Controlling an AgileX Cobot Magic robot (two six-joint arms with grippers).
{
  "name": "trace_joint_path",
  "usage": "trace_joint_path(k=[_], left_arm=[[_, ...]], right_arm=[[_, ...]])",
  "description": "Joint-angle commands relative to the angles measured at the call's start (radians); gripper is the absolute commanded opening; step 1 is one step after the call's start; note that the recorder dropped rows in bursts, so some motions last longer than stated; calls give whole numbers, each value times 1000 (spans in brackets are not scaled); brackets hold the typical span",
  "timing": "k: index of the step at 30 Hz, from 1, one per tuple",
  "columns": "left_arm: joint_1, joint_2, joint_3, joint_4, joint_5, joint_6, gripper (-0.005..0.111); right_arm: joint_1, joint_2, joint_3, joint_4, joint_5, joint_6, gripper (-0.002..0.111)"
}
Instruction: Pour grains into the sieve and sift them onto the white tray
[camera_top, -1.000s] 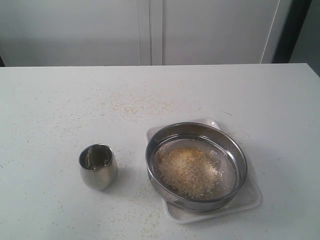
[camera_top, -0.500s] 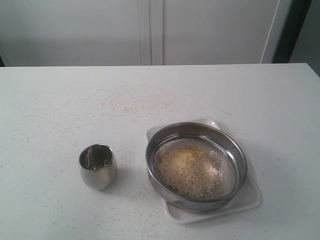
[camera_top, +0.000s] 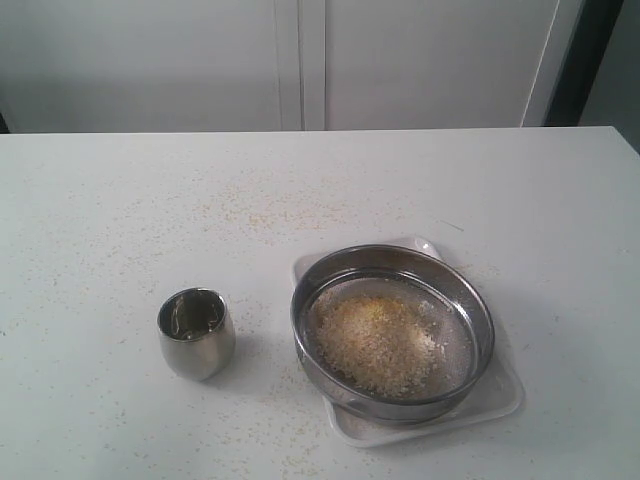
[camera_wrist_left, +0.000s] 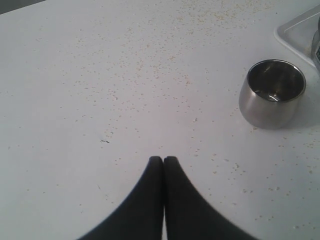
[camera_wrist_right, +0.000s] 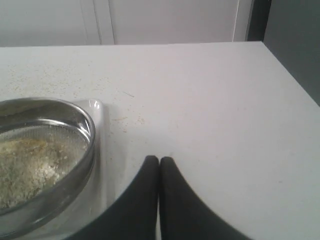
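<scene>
Left hand (camera_wrist_left: 163, 159) and right hand (camera_wrist_right: 159, 159) each have their fingers pressed together on nothing, held over the bench (camera_top: 120, 200) clear of the work. The grains (camera_top: 375, 342) lie heaped on the mesh of the sieve (camera_top: 390, 260), which rests on the white tray (camera_top: 505, 395) so whatever falls through lands there. The steel cup (camera_top: 196, 332) stands upright and looks empty, apart to the sieve's left, so pouring seems finished. Shaking the sieve appears to be the remaining step.
</scene>
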Motion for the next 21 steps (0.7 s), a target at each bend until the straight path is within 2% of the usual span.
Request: trace_joint_path(k=[1, 9, 21], left_arm=[[-7, -7, 7, -6, 5, -1, 0], [-7, -7, 7, -6, 5, -1, 0], [-6, -7, 7, -6, 7, -1, 0]], right_arm=[[-3, -5, 6, -2, -135, 4, 0], [-3, -5, 6, -2, -389, 4, 0], [-3, -5, 6, -2, -399, 4, 0]])
